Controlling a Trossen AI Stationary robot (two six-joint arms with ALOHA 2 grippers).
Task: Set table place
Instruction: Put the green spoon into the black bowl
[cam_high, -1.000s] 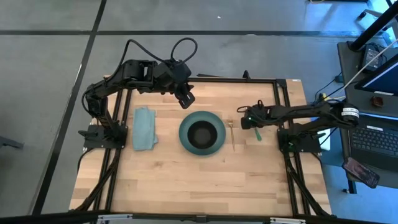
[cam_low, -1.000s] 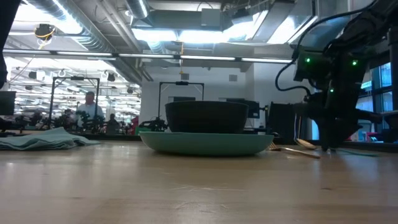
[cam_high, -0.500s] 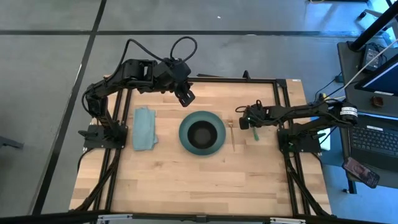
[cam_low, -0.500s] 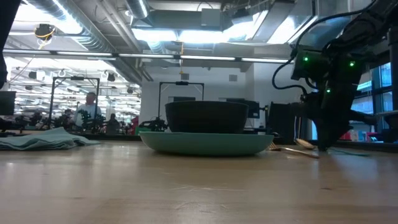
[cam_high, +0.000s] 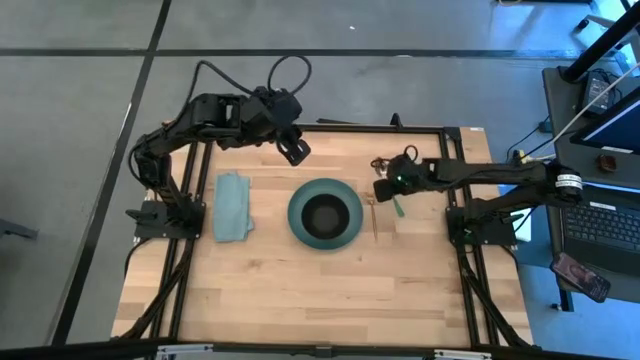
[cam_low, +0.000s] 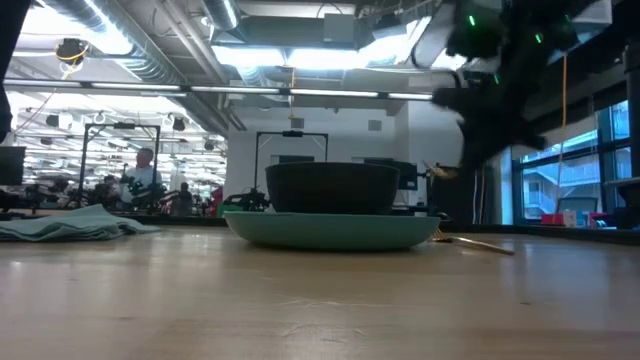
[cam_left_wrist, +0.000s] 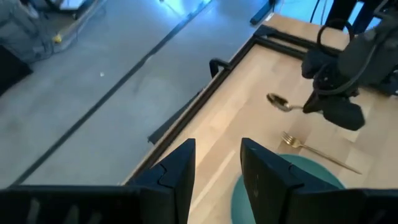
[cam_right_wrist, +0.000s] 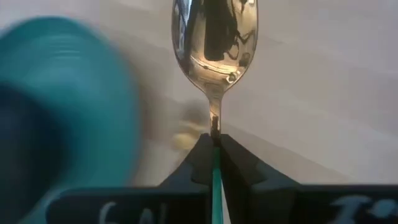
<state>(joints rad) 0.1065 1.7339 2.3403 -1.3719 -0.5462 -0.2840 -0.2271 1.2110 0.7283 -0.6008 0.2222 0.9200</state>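
A teal plate with a black bowl in it stands mid-table. A folded teal napkin lies flat to its left. A slim gold fork lies flat just right of the plate. My right gripper is right of the plate, above the fork's far end. It is shut on the gold spoon with the teal handle. My left gripper hangs open and empty over the table's far edge, beyond the plate. It also shows in the left wrist view. My right gripper pinches the spoon between its two fingers, where the gold neck meets the teal handle. The fingers lie along the spoon. The gold bowl sticks out past the fingertips and the handle runs back between them. The spoon is lifted clear of the table.
Black rails frame the wooden top. There is bare wood on the near half of the table and right of the fork. People and benches show far behind in the low view.
My right gripper, shut on the spoon, has risen from the table top and moved a little toward the plate and the far edge. The spoon has come up clear of the wood. My left gripper has drifted slightly toward the far edge.
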